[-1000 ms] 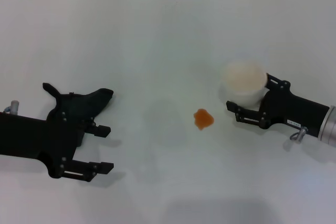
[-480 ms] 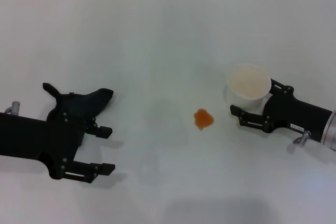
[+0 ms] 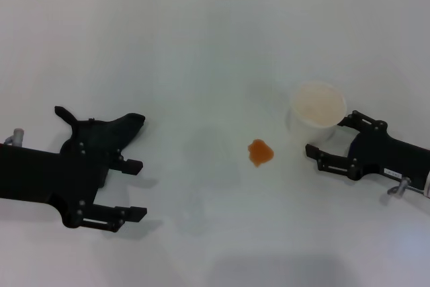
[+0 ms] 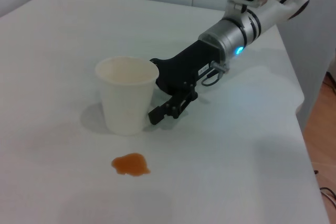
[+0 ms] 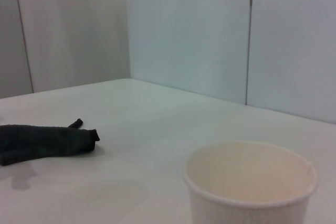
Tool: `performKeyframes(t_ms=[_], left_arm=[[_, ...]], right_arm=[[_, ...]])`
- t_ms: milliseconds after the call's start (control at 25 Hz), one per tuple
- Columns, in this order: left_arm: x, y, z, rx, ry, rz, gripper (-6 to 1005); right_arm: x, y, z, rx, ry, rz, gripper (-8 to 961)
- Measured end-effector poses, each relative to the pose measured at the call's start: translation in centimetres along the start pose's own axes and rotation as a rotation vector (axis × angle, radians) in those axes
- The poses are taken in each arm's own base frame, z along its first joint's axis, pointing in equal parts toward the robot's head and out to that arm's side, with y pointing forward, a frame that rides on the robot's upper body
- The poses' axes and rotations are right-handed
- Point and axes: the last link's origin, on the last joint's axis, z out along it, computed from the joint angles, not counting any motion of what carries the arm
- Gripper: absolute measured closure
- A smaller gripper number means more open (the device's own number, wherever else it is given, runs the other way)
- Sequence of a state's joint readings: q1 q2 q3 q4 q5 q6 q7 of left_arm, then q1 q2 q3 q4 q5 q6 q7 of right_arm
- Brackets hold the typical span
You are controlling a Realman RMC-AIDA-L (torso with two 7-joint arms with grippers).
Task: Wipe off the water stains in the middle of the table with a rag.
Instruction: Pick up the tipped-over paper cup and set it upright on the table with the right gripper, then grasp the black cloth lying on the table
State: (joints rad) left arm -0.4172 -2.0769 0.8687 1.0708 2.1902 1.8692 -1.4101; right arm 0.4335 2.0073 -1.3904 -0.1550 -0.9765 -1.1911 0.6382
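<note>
The white surface (image 3: pixel 201 52) carries three loose things: an orange-amber water stain (image 3: pixel 260 152) near its middle, a whitish cup (image 3: pixel 317 111) standing upright toward the right edge, and a dark rag (image 3: pixel 111 132) lying toward the left edge. The stain is a small lobed blot, well apart from the rag and near the cup, with bare surface between it and each; in the left wrist view the water stain (image 4: pixel 130 164) lies just in front of the cup (image 4: pixel 126 95). The rag is flat and crumpled, one pointed corner reaching toward the left edge and a broader lobe pointing toward the middle; the right wrist view shows the rag (image 5: pixel 44 141) as a low dark strip beyond the cup (image 5: pixel 251 182). The left pincer (image 3: pixel 127 189) sits over the near left part of the surface, its two fingers spread wide with nothing between them, and the arm's black body overlaps the near side of the rag, though whether it touches the cloth cannot be told. The right pincer (image 3: pixel 330 140) is by the right edge, its fingers spread and empty, tips just beside the cup's near right side with a small gap visible; the left wrist view shows the same right pincer (image 4: pixel 164 90) spread open beside the cup's wall.
</note>
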Motion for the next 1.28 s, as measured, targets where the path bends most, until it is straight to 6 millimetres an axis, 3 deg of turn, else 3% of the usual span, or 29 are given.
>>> performKeyframes(t_ms=[480,680,960,1120,1280], left_arm=[[-0.3,-0.1,-1.3,0.07,0.022,-0.006,293],[-0.6,0.0,-1.5,0.078,0.023,-0.019,294],[-1.5,0.2,-2.8,0.136,0.051,-0.067,295],[-0.9,-0.4,-3.3,0.169,0.081,-0.059,296],[-0.4,-0.8,-3.6,0.189,0.117,-0.054,296]], right_arm=[[-0.5,-2.3,-3.9,-0.073,0.049,0.07,96],[-1.9,-3.6,-6.2,-0.129,0.085,0.067,97],[-6.9,-5.2,-8.6,-0.227,0.144,-0.023,98],[-9.8,-5.2,-9.7,-0.299,0.196,-0.054,98],[-12.6,-4.9,-8.5,-0.399,0.276,-0.096,99]])
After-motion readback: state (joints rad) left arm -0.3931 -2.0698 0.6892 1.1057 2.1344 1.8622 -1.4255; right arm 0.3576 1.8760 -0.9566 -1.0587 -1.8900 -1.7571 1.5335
